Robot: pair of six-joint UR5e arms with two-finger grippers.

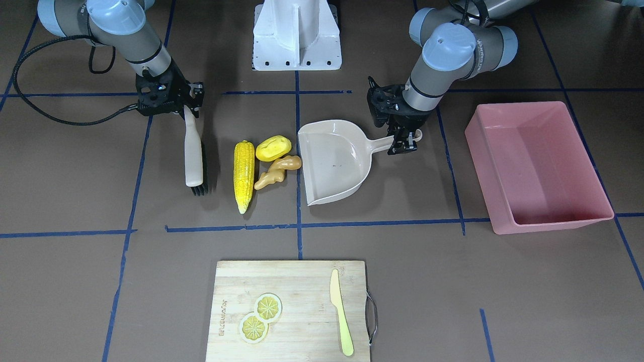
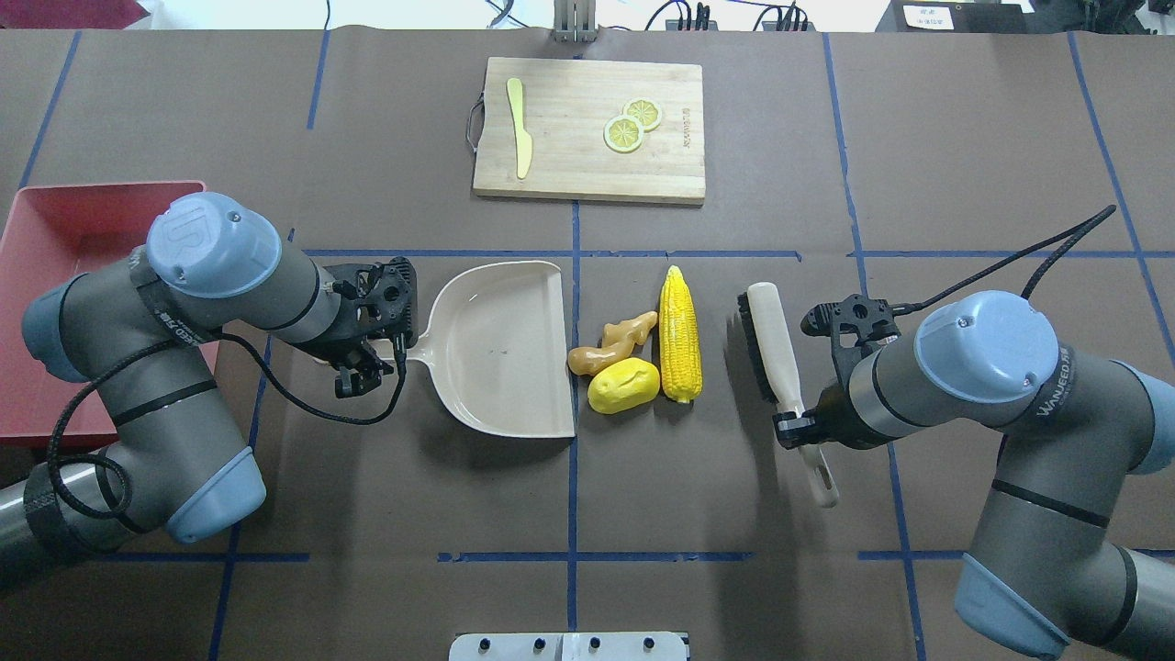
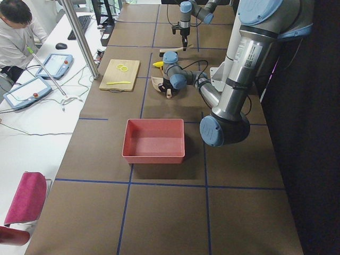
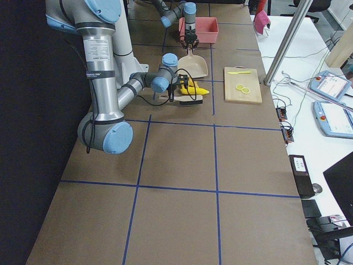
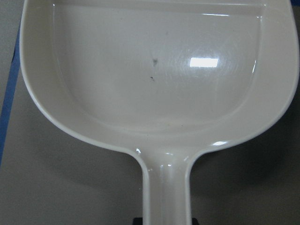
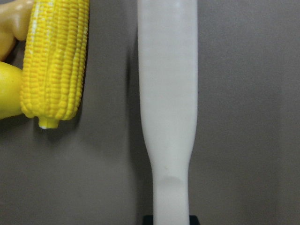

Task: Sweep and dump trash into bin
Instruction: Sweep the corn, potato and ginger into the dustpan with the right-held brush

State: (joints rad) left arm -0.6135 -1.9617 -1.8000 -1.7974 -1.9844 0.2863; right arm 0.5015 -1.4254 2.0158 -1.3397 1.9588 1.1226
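Behind the left gripper [image 1: 404, 145], on the side away from the pan's mouth, stands the pink bin [image 2: 55, 220]. It is empty as far as the views show, and I judge it is placed there so that the loaded pan needs only a short swing back to be tipped out. The left gripper is closed on the end of the handle of the beige dustpan [image 2: 500, 349]. The pan lies flat on the table with its open lip turned away from this gripper toward the trash, so it can act as a stop. Inside it there is nothing except one or two small dark specks. Just in front of the lip lie the three pieces of trash. The ginger root [image 2: 615, 341] has one end at the lip and seems to touch it. The potato-like lump [image 2: 624, 386] is just beside the lip and against the ginger. The corn cob [image 2: 680, 335] lies parallel to the lip on the outer side of these two, close against them. None of them is in the pan or in the bin. Beyond the corn, with a clear gap of table between, is the brush [image 2: 771, 344], parallel to the cob and with its dark bristles turned toward it. This is probably so that one sideways push can drive all three pieces into the pan. The right gripper [image 2: 799, 424] is clamped on the narrow part of the brush handle, and the handle's end sticks out behind it. In my judgement the sweep has not yet begun.
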